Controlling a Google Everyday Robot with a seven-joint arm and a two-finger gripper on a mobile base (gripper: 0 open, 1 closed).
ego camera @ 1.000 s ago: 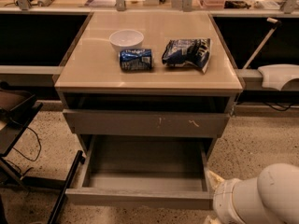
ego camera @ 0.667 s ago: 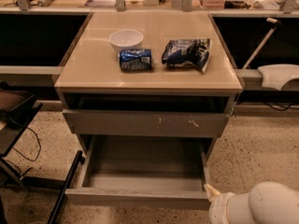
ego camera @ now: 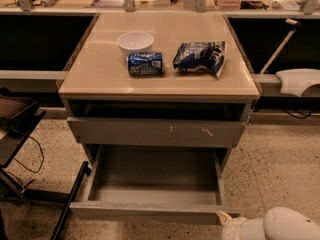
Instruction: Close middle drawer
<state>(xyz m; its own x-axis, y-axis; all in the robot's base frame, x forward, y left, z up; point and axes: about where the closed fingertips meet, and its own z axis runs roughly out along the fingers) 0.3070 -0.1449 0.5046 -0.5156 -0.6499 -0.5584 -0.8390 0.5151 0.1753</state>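
I see the middle drawer (ego camera: 155,176) standing pulled out at the bottom of the cabinet, a shallow grey box with a flat matte floor, thin side walls and a plain face panel along its front edge. Above it sits a grey drawer face (ego camera: 155,132) with pale scratch marks, pushed further in. The glossy beige cabinet top (ego camera: 100,81) carries a round white bowl (ego camera: 135,41), a blue can (ego camera: 145,64) on its side just in front of the bowl, and a crinkled blue bag (ego camera: 200,56) to the right.

My gripper (ego camera: 224,217) shows as a pale tip at the open drawer's front right corner, ahead of the smooth white arm shell (ego camera: 292,226). I cannot tell how the claw is set. Speckled floor (ego camera: 280,174) lies open to the right, and a black stand leg (ego camera: 70,199) crowds the left side.
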